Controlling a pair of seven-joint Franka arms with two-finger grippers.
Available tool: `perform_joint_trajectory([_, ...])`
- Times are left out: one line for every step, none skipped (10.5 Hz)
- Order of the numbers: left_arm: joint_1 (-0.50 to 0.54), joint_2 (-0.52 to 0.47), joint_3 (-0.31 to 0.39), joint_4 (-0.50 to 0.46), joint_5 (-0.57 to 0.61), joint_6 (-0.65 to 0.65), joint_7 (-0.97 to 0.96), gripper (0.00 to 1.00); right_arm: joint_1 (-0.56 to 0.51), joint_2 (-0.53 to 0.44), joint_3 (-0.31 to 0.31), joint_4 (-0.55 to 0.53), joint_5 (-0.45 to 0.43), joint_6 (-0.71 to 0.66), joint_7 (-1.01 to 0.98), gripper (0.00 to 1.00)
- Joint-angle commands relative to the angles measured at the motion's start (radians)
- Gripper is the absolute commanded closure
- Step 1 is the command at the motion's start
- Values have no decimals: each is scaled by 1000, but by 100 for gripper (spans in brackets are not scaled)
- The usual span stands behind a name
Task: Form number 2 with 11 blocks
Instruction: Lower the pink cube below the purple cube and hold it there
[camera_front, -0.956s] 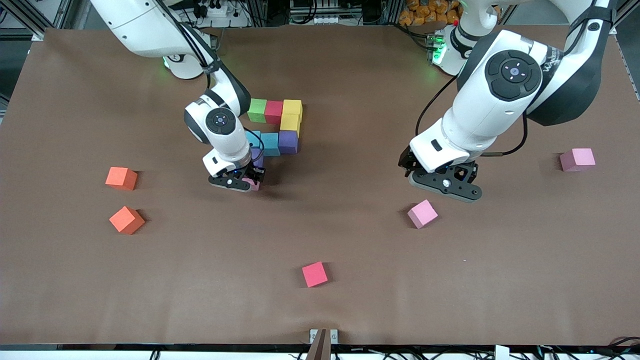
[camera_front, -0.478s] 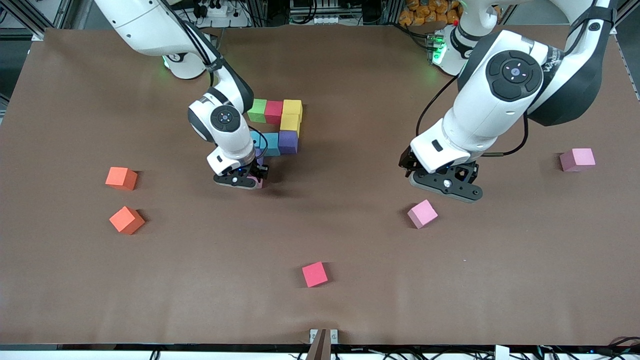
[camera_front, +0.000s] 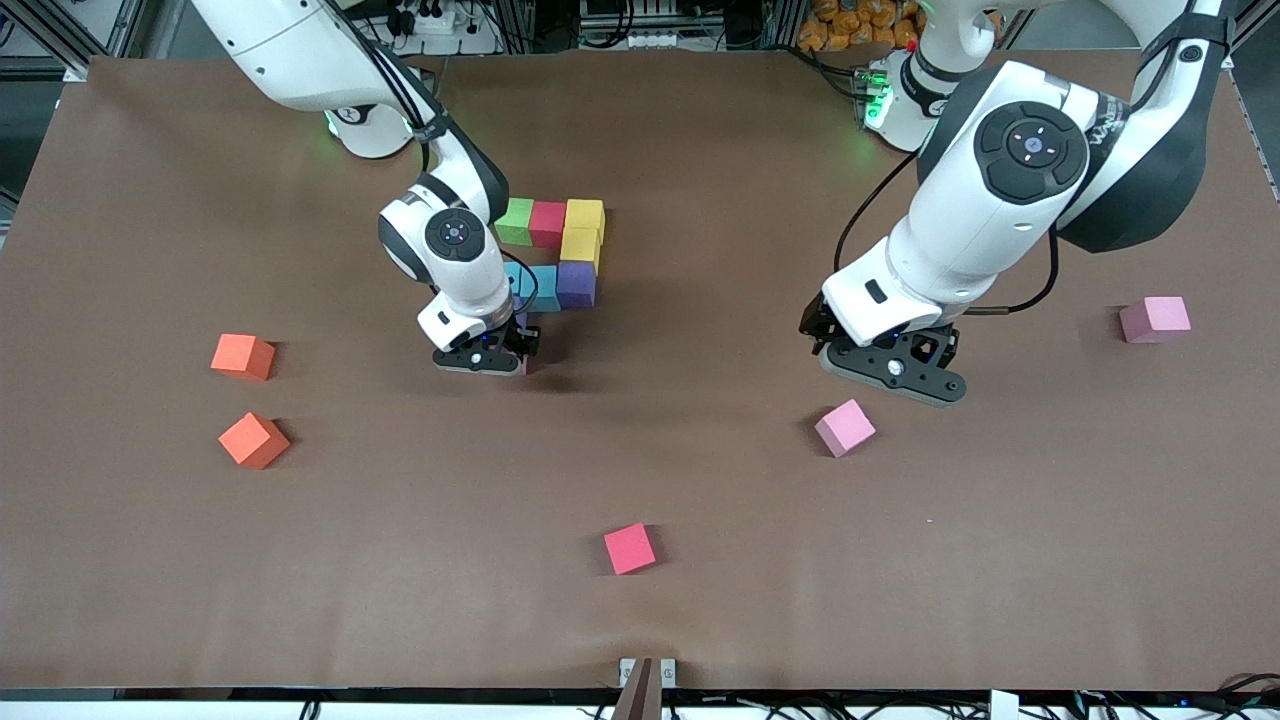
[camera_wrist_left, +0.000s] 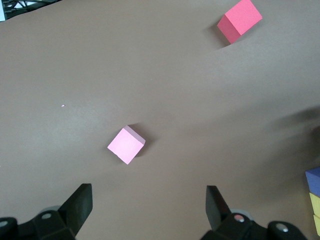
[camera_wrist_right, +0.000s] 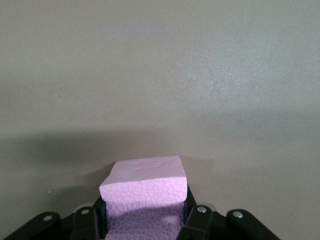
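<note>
The partial number 2 lies mid-table: green (camera_front: 515, 220), red (camera_front: 547, 223) and yellow (camera_front: 585, 213) blocks in a row, a second yellow (camera_front: 580, 244), a purple (camera_front: 577, 283) and a light blue (camera_front: 544, 288). The right gripper (camera_front: 503, 360) sits low at the figure's open end and hides the blocks under it. It is shut on a pink block (camera_wrist_right: 145, 192), held between its fingers (camera_wrist_right: 192, 220). The left gripper (camera_front: 885, 368) hangs open over bare table, close to a loose pink block (camera_front: 845, 427) that its wrist view also shows (camera_wrist_left: 126, 145). Another pink block (camera_front: 1155, 319) lies toward the left arm's end.
Two orange cubes (camera_front: 242, 356) (camera_front: 254, 440) lie toward the right arm's end. A crimson cube (camera_front: 630, 548) sits alone nearer the front camera. The brown table (camera_front: 700, 620) stretches wide around them.
The right gripper has carried the pink block a short way toward the figure, closing in on its open end. The left arm has barely moved.
</note>
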Motion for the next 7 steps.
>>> perform_joint_trajectory([3,-15,0,1,13,-18,19,0,-10,-24,4,-27,-19,-3,-21,100])
perform_joint_trajectory([3,-15,1,1,13,-18,19,0,-12,-25,4,-27,-19,-4,-27,100])
perform_joint_trajectory([3,-15,1,1,13,-18,24,0,-12,-25,4,-26,-19,-3,-29,100])
perform_joint_trajectory([3,-15,0,1,13,-18,24,0,-13,-25,2,-26,-19,-4,-30,100])
perform_joint_trajectory([3,-15,1,1,13,-18,24,0,-13,-27,2,-26,-19,-4,-30,100])
perform_joint_trajectory([5,-15,1,1,13,-18,24,0,-21,-27,2,-23,-19,-3,-30,100])
perform_joint_trajectory([5,-15,1,1,13,-18,24,0,-24,-27,2,-18,-19,-3,-30,100])
